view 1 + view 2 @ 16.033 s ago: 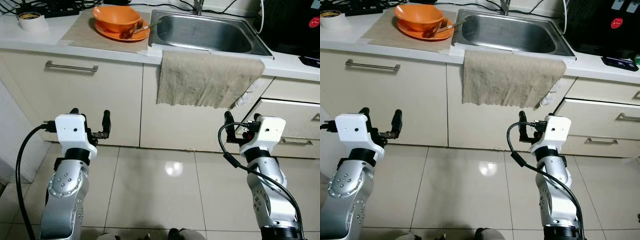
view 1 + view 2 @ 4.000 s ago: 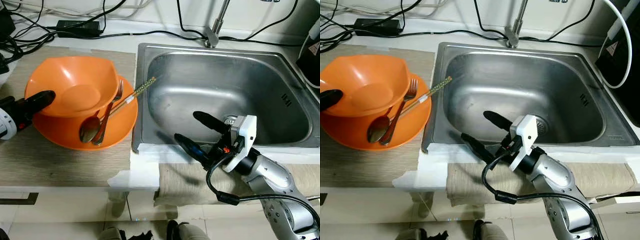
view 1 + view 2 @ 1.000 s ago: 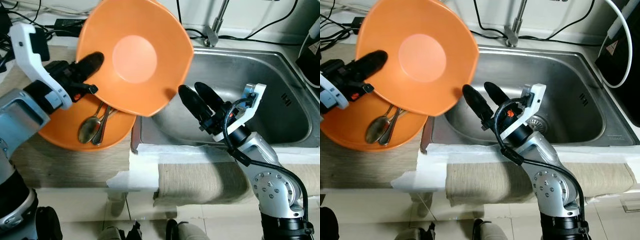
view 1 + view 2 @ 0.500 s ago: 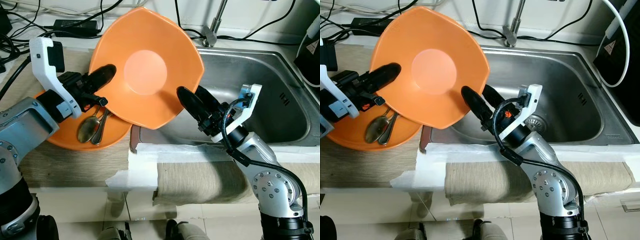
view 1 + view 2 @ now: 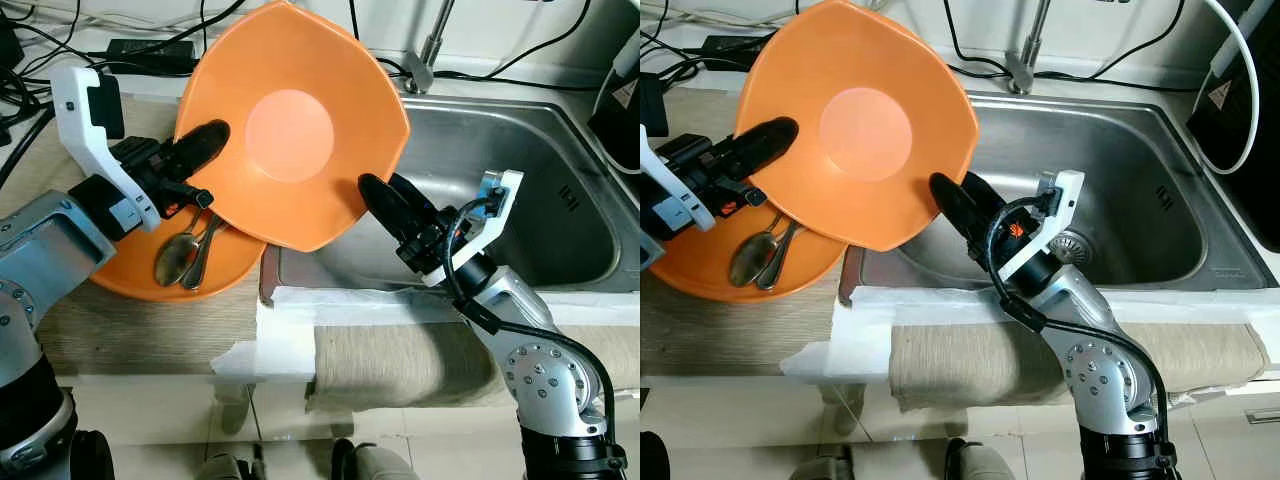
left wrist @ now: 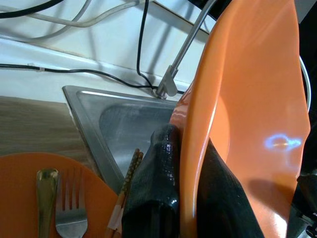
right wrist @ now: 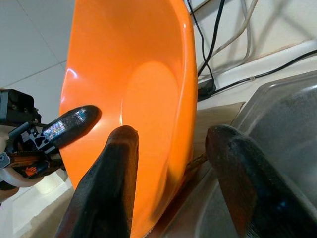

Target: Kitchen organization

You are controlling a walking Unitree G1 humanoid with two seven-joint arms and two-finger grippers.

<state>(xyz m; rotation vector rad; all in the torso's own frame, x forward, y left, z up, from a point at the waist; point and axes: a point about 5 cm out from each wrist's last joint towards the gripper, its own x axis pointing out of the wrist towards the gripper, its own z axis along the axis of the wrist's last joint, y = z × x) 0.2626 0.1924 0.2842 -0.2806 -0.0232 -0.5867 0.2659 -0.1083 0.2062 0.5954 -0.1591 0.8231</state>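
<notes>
My left gripper [image 5: 205,140] is shut on the left rim of an orange bowl [image 5: 300,120]. It holds the bowl tilted in the air, over the plate and the sink's left edge. One finger lies inside the bowl [image 6: 257,99], the other behind it. My right gripper [image 5: 958,195] is open at the bowl's lower right rim. In the right wrist view the rim of the bowl [image 7: 148,99] runs between its two spread fingers [image 7: 116,163]. An orange plate [image 5: 120,285] on the counter carries a spoon [image 5: 172,262], a fork [image 5: 207,245] and chopsticks [image 6: 130,168].
The steel sink [image 5: 540,200] with its faucet [image 5: 428,55] lies on the right. A beige cloth [image 5: 400,365] hangs over the counter's front edge. Cables and a power adapter [image 5: 150,50] run along the back wall. A black appliance [image 5: 625,95] stands at the far right.
Over the last second the bowl has moved right, toward the sink. My right gripper has come up against its rim, and one finger now reaches over the inner side.
</notes>
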